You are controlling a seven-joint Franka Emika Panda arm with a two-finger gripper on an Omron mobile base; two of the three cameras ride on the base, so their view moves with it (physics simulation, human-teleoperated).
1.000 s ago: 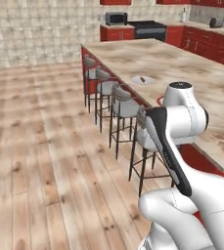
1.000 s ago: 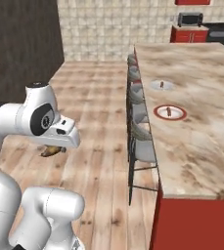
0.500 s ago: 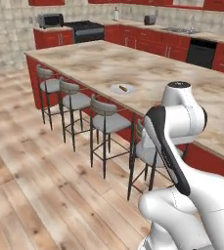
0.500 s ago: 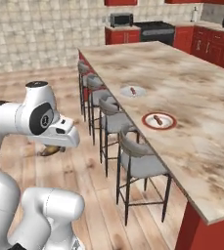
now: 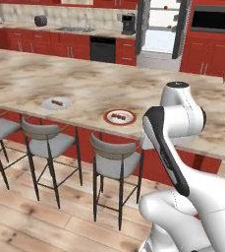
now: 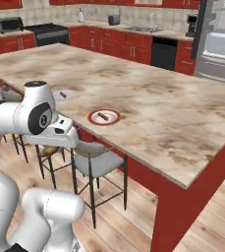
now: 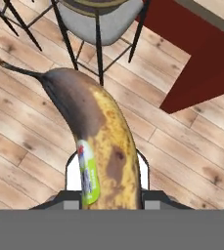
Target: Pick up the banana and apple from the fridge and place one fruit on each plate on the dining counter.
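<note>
Red-cabinet kitchen with a wood plank floor, and the big thing in the middle is the dining counter [image 5: 89,83] with its beige-and-brown marbled top and red base. Way at the back there's the fridge [image 5: 163,27], door swung open, pale shelves visible, something small and red up on a shelf but too tiny to say what it is. Along the near side of the counter sits a row of grey-seated stools [image 5: 115,162] on thin dark legs.

On the counter top, near the stool edge, are the two plates: the red-rimmed plate [image 5: 119,117] and, further along to the left in the left base view, the plain pale plate [image 5: 56,103]. Both have a little brown bit of food on them and no fruit.

The banana [image 7: 101,146] is in the gripper [image 7: 107,193]. In the hand view it rises straight up from between the fingers, jaws closed onto its lower end, stem pointing away over the floor. It's pretty brown toward the stem, spotty yellow lower down, with a green-and-white sticker. The hand hangs low, out over the floor beside a stool, short of the counter.
</note>
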